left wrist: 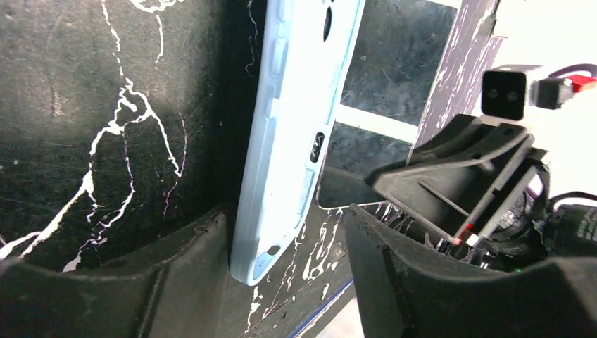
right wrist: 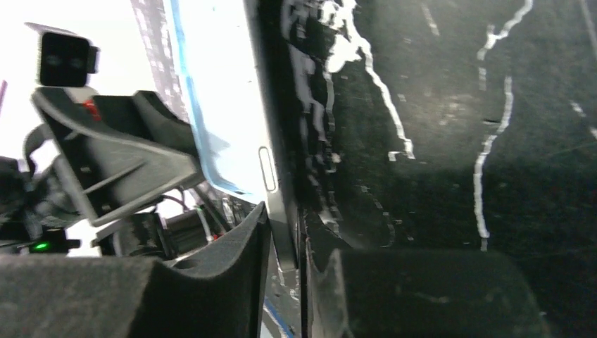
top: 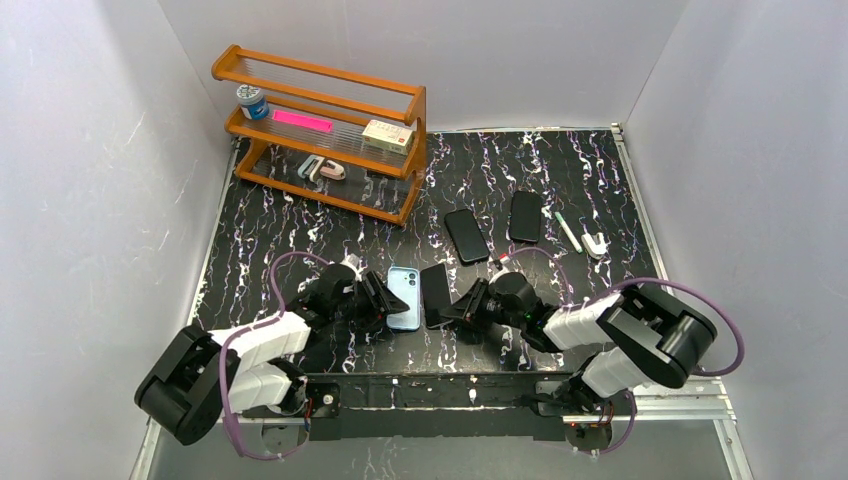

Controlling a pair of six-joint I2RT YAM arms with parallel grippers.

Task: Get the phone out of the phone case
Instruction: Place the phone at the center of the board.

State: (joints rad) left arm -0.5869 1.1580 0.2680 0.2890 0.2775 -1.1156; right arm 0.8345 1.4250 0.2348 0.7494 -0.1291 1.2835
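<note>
A light blue phone case lies at the near middle of the table, with the black phone outside it, just to its right. My left gripper is at the case's left edge. In the left wrist view the case leans on one finger while the other stands well apart, so my left gripper is open. My right gripper is at the phone's near right corner. In the right wrist view the phone's thin edge runs between the fingers of my right gripper, which press close on both faces.
Two more black phones lie further back, with a pen and a white clip to their right. A wooden rack with small items stands at the back left. White walls enclose the table.
</note>
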